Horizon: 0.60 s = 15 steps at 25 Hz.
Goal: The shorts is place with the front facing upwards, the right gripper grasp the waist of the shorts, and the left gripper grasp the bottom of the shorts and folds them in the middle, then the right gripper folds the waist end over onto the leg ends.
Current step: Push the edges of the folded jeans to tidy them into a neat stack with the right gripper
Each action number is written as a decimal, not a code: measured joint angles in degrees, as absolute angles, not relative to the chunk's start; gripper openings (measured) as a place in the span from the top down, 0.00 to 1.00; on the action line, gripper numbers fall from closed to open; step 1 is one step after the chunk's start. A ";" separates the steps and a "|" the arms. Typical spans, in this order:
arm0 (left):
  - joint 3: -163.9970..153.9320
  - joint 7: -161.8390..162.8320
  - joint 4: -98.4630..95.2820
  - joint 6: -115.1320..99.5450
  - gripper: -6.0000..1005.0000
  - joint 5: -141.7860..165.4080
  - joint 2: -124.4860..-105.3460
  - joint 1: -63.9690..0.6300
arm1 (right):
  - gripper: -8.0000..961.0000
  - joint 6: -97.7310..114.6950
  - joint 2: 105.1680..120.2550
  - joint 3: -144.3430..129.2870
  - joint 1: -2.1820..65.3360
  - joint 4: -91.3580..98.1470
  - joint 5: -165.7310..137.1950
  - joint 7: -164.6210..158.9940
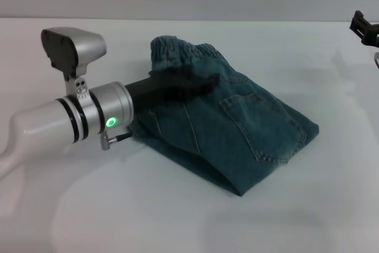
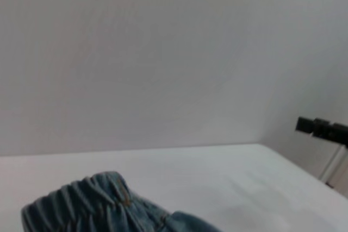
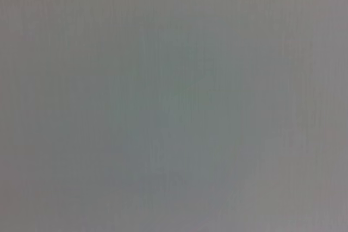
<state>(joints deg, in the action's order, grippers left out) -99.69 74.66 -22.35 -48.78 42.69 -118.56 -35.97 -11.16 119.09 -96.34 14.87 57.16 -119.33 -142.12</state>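
The blue-green denim shorts (image 1: 237, 128) lie on the white table (image 1: 177, 223), folded lengthwise with a back patch pocket (image 1: 263, 125) facing up. The gathered waist end (image 1: 186, 48) points to the far side. The straight leg ends (image 1: 278, 161) point to the near right. My left gripper (image 1: 183, 82) is a dark blurred shape stretched over the cloth just below the waistband, on the silver arm with the green ring (image 1: 111, 122). The left wrist view shows the ruffled waistband (image 2: 81, 205) close by. My right gripper is at the far right edge of the head view, and its wrist view shows only plain grey.
My black right gripper is held above the table's far right edge, also seen in the left wrist view as a black shape (image 2: 323, 129). White tabletop surrounds the shorts on all sides.
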 joint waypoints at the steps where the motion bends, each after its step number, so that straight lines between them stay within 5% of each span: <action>1: -99.75 74.43 -22.19 -48.60 0.18 42.69 -118.52 -35.89 | 0.18 -11.17 119.09 -96.33 14.89 57.16 -119.33 -142.12; 15: -99.23 68.48 -20.74 -45.12 0.18 42.72 -118.20 -33.57 | 0.18 -11.17 119.08 -96.76 14.94 57.55 -119.36 -142.12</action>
